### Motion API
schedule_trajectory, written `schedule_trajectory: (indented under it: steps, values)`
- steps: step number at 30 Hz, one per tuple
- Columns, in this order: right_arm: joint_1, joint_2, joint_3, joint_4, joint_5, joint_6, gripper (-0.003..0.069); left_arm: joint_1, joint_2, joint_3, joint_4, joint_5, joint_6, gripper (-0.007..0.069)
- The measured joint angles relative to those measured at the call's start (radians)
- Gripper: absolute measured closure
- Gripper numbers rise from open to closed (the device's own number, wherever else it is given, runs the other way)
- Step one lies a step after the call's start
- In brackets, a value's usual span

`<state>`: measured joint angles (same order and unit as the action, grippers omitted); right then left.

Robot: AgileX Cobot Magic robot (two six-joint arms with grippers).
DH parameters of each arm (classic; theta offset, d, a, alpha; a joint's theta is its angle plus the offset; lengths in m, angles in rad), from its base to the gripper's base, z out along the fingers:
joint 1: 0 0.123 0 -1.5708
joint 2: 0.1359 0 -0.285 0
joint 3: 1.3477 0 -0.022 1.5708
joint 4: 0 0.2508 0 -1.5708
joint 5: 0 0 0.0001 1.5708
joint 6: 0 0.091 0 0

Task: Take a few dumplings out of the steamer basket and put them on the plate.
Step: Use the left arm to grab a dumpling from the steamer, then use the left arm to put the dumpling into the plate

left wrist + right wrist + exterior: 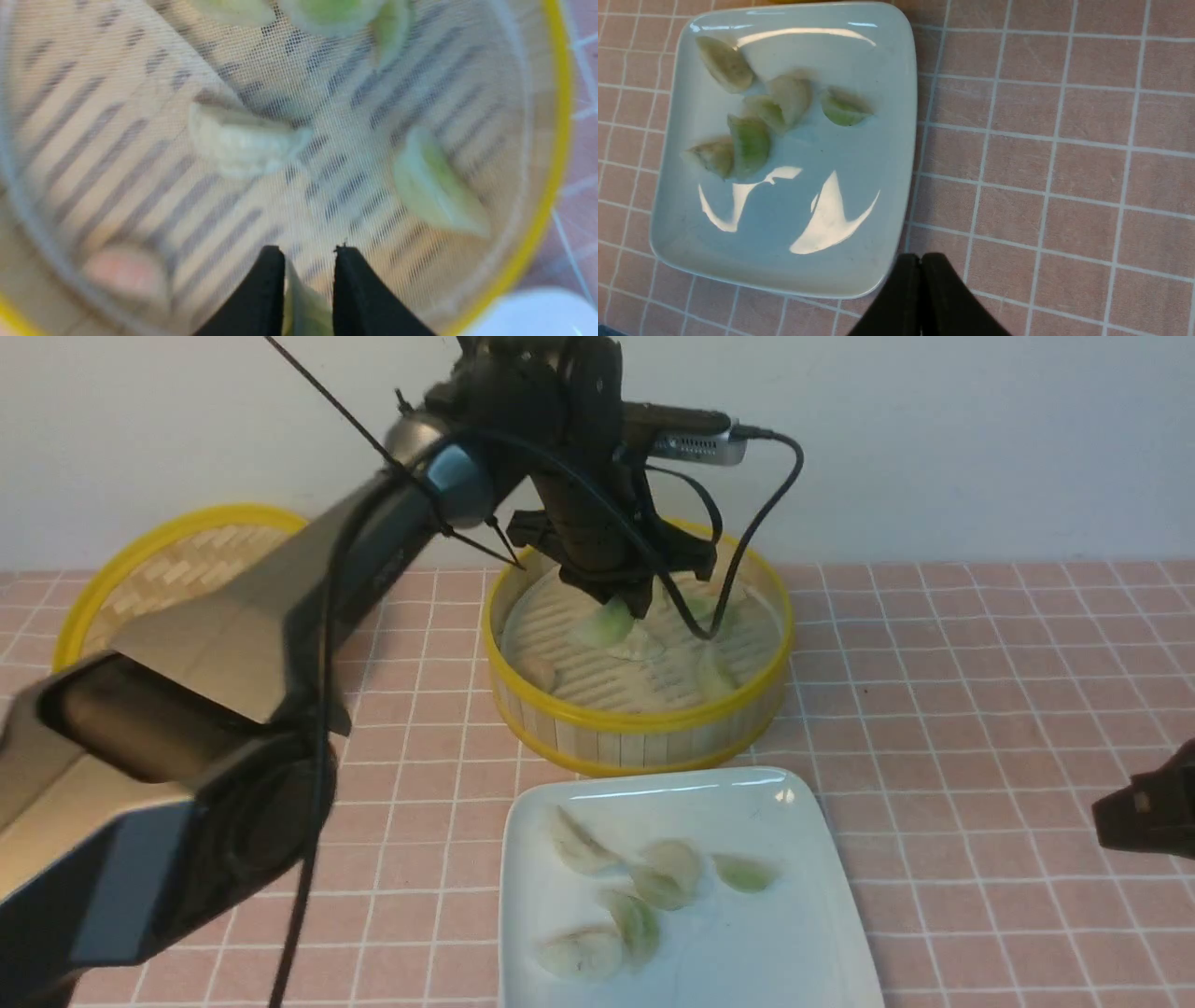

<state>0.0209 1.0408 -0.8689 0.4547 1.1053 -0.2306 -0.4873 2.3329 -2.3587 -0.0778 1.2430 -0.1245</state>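
The steamer basket (644,733) stands at the middle back with several dumplings on its ridged liner (140,154). My left gripper (635,607) is over the basket, shut on a pale green dumpling (607,623), which shows between the fingers in the left wrist view (306,308). Loose dumplings lie below: a whitish one (243,140) and a green one (434,186). The white plate (803,933) in front holds several dumplings (749,142). My right gripper (920,261) is shut and empty, high above the table, well to the right of the plate.
The flat woven bamboo lid (159,579) lies at the back left, partly behind my left arm. The table has a pink tiled cloth (980,709). My right gripper's tip shows at the right edge of the front view (1144,817).
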Motion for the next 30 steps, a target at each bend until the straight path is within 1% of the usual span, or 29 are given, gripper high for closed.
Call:
schedule_trajectory:
  steps: [1, 4, 6, 8, 11, 12, 14, 16, 19, 21, 23, 25, 26, 27, 28, 29, 30]
  values:
    - [0.000, 0.000, 0.000, 0.009, 0.001, -0.002, 0.0669, -0.001, -0.073, 0.097, -0.004, -0.002, 0.002, 0.0515]
    - [0.000, 0.000, 0.000, 0.024, 0.001, -0.017, 0.0669, -0.011, -0.195, 0.290, -0.024, -0.003, 0.004, 0.0515]
    - [0.000, 0.000, 0.000, 0.031, 0.001, -0.028, 0.0669, -0.043, -0.284, 0.457, -0.040, -0.003, 0.017, 0.0515]
    - [0.000, 0.000, 0.000, 0.042, 0.000, -0.033, 0.0669, -0.082, -0.328, 0.565, -0.043, -0.013, 0.028, 0.0515]
    - [0.000, 0.000, 0.000, 0.064, -0.002, -0.052, 0.0669, -0.141, -0.334, 0.670, -0.049, -0.135, 0.048, 0.0515]
    - [0.000, 0.000, 0.000, 0.066, -0.002, -0.052, 0.0669, -0.141, -0.332, 0.670, -0.050, -0.135, 0.048, 0.0515]
    - [0.000, 0.000, 0.000, 0.077, -0.002, -0.065, 0.0669, -0.168, -0.294, 0.691, -0.045, -0.220, 0.057, 0.0515]
    - [0.000, 0.000, 0.000, 0.082, -0.003, -0.068, 0.0669, -0.175, -0.256, 0.691, -0.029, -0.253, 0.060, 0.0515]
    - [0.000, 0.000, 0.000, 0.090, -0.012, -0.070, 0.0669, -0.175, -0.226, 0.691, -0.007, -0.256, 0.060, 0.0473]
    - [0.000, 0.000, -0.002, 0.099, -0.028, -0.070, 0.0669, -0.175, -0.210, 0.691, 0.033, -0.255, 0.060, 0.0386]
    - [0.000, 0.006, -0.024, 0.100, -0.034, -0.070, 0.0669, -0.175, -0.210, 0.686, 0.078, -0.230, 0.056, 0.0260]
    - [0.000, 0.023, -0.066, 0.101, -0.035, -0.057, 0.0669, -0.175, -0.211, 0.666, 0.103, -0.178, 0.036, 0.0197]
    - [0.000, 0.030, -0.083, 0.102, -0.035, -0.050, 0.0669, -0.175, -0.212, 0.646, 0.115, -0.130, 0.019, 0.0179]
    - [0.007, 0.056, -0.138, 0.104, -0.034, -0.036, 0.0669, -0.175, -0.218, 0.624, 0.141, -0.079, 0.007, 0.0174]
    - [0.009, 0.056, -0.145, 0.104, -0.034, -0.035, 0.0669, -0.175, -0.219, 0.621, 0.146, -0.072, 0.005, 0.0174]
    - [0.031, 0.093, -0.208, 0.104, -0.034, -0.030, 0.0669, -0.175, -0.241, 0.600, 0.195, -0.046, -0.004, 0.0233]
    - [0.047, 0.115, -0.241, 0.103, -0.035, -0.027, 0.0669, -0.174, -0.253, 0.599, 0.211, -0.044, -0.006, 0.0265]
